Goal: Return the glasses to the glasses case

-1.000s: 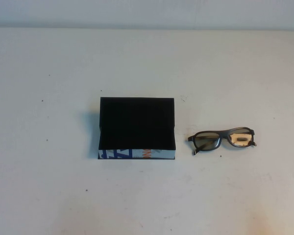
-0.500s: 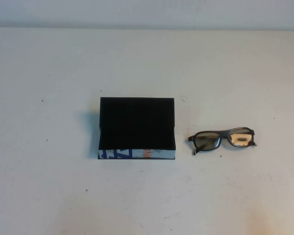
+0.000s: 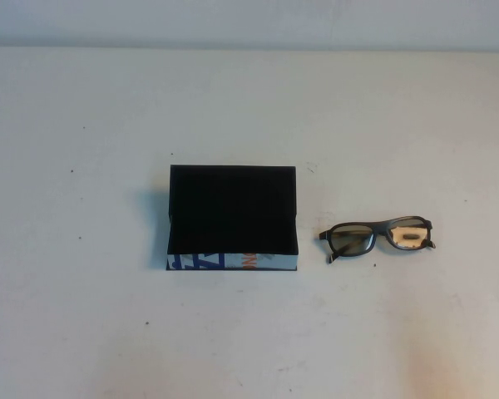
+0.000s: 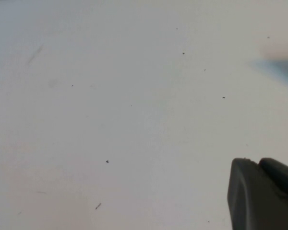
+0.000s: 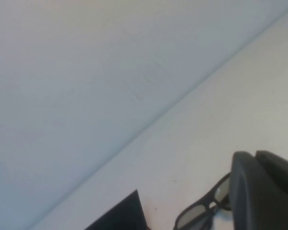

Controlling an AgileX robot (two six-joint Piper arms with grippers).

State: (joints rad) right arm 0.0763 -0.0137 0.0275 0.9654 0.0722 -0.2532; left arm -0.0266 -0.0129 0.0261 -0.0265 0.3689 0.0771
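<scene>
The glasses case (image 3: 231, 218) stands open on the white table, black lining up, its white front side with blue and orange print facing me. The dark-framed glasses (image 3: 377, 238) lie on the table just right of the case, lenses tilted up. Neither gripper shows in the high view. In the right wrist view, my right gripper (image 5: 253, 155) is shut and empty, held above the table, with the glasses (image 5: 197, 215) and a corner of the case (image 5: 122, 218) beyond it. In the left wrist view, my left gripper (image 4: 257, 163) is shut and empty over bare table.
The white table (image 3: 108, 125) carries small dark specks. A pale wall (image 5: 86, 72) rises behind its far edge.
</scene>
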